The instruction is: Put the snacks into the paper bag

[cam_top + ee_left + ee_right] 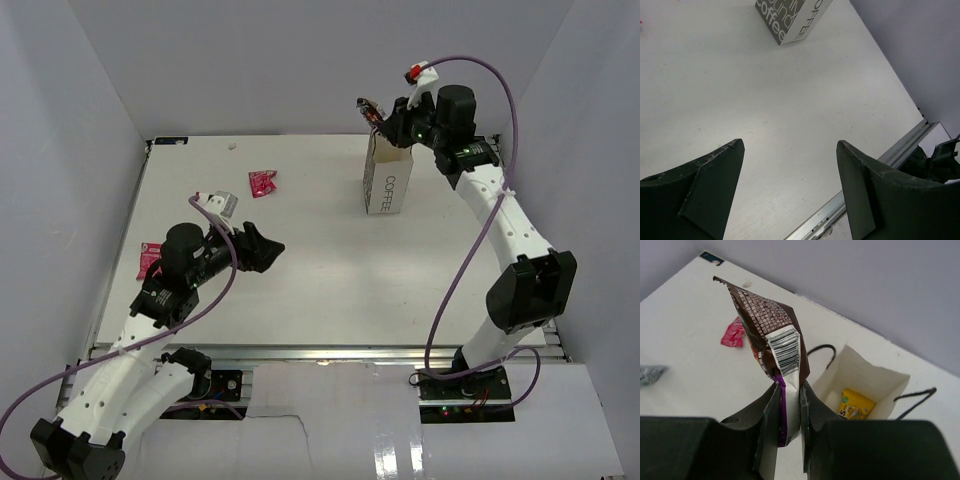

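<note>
The white paper bag [388, 183] marked "COFFEE" stands upright at the back right of the table. My right gripper [388, 118] is just above its open top, shut on the purple-and-dark snack [369, 108]. In the right wrist view the gripper [788, 387] pinches this snack [772, 330] upright beside the bag's mouth [887, 377], and a yellow snack [856, 405] lies inside. One pink-red snack [263, 182] lies left of the bag, another [150, 257] by my left arm. My left gripper [266, 248] is open and empty; the bag's base [790, 20] shows far ahead of it [790, 150].
The grey camera housing on my left wrist shows in the right wrist view [650, 374]. A small white scrap [232, 146] lies at the back. White walls enclose the table. The table's metal front rail [905, 145] is near my left gripper.
</note>
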Available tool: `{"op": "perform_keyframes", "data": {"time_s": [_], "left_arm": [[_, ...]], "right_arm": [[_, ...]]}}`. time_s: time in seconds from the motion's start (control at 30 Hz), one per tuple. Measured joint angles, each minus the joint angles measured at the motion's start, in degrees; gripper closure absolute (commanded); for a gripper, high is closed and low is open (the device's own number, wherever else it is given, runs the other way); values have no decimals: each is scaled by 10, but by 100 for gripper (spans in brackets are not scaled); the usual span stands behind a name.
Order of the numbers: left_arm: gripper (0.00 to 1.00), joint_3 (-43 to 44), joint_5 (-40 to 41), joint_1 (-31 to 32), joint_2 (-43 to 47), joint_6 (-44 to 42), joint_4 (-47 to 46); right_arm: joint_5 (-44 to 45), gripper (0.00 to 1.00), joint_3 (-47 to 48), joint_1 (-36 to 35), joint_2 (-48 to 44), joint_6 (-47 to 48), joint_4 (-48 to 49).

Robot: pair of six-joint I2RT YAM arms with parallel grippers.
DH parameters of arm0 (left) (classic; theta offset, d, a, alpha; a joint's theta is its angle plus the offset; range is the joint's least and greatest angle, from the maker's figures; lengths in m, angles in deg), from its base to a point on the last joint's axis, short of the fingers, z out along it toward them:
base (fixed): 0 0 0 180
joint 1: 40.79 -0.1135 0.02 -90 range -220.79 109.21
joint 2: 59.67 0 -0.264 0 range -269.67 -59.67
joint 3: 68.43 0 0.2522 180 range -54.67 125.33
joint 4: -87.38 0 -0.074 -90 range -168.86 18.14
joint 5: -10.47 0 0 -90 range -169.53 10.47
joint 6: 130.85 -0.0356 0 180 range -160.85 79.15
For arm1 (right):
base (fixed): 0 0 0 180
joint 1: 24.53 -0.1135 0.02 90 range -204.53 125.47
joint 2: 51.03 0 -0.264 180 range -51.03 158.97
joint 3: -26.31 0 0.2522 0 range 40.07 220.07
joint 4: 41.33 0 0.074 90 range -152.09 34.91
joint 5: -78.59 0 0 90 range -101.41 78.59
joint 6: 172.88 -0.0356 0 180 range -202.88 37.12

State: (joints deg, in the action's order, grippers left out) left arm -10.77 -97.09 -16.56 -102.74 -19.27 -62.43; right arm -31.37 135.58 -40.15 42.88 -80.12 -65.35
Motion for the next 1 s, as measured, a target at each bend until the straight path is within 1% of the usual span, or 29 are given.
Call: {"op": "perform_keyframes", "data": {"time_s": [0.07,0.17,0.23,0.33,0.47,0.6,0.7,1.0], "left_arm": [[15,-13,13,0,16,9,14],[15,-20,29,0,39,19,26],[15,-23,35,0,53,24,30],[15,-24,41,0,65,30,30],[15,-30,48,0,72,36,34],[15,-30,50,0,72,38,37],[15,-30,50,0,71,40,37],[15,-32,51,0,71,40,37]], "right_arm": [[56,92,1,-2,21,-48,2],[135,92,1,-2,42,-92,2],[165,92,0,-1,45,-109,4],[189,92,0,1,43,-125,24],[191,92,-5,1,40,-140,48],[150,92,-31,2,21,-144,75],[132,92,-33,2,10,-144,91],[145,92,-35,6,-6,-151,119]]}}
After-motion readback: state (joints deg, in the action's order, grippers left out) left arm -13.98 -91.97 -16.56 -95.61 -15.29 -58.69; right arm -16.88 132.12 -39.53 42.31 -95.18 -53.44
